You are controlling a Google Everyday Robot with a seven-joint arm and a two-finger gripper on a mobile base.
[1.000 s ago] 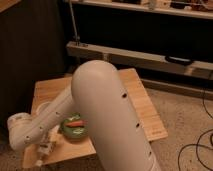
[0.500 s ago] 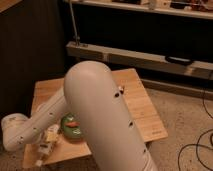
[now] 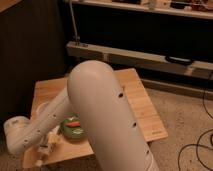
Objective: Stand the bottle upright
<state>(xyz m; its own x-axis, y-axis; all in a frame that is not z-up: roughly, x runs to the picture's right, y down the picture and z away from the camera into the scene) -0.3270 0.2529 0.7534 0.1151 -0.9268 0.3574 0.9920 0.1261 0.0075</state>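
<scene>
So the bottle is the tricky part: I honestly can't pick it out as its own shape. There's a clump of small pale bits right at the front-left corner of the desk (image 3: 145,107), down at the tip of the arm, and I can't tell which of that is bottle and which is robot. If it's anywhere in view, it's in there. I can't say if it's upright or lying down.

The gripper (image 3: 46,149) sits at that same corner, low over the desk's front edge, just left of the green plate (image 3: 75,131). Its fingers are spread apart, most of the way. I can't see whether anything is between them.

The plate is partly covered by the arm and has something orange-red on it. Can't say what that is.

The arm (image 3: 105,115) hogs most of the shot. 1 fat white link runs from the bottom middle up to the centre, then a thinner link angles down-left to a rounded wrist joint (image 3: 17,136) hanging off the desk's left-front side.

Compared with 1 second ago: the wrist joint and the thin link are about where they were. The gripper is at pretty much the same corner. The plate hasn't budged and the fingers are as wide as they were.

Behind the desk there's a long low shelf (image 3: 150,57) against a dark wall, and cables (image 3: 197,145) on the floor at right.
</scene>
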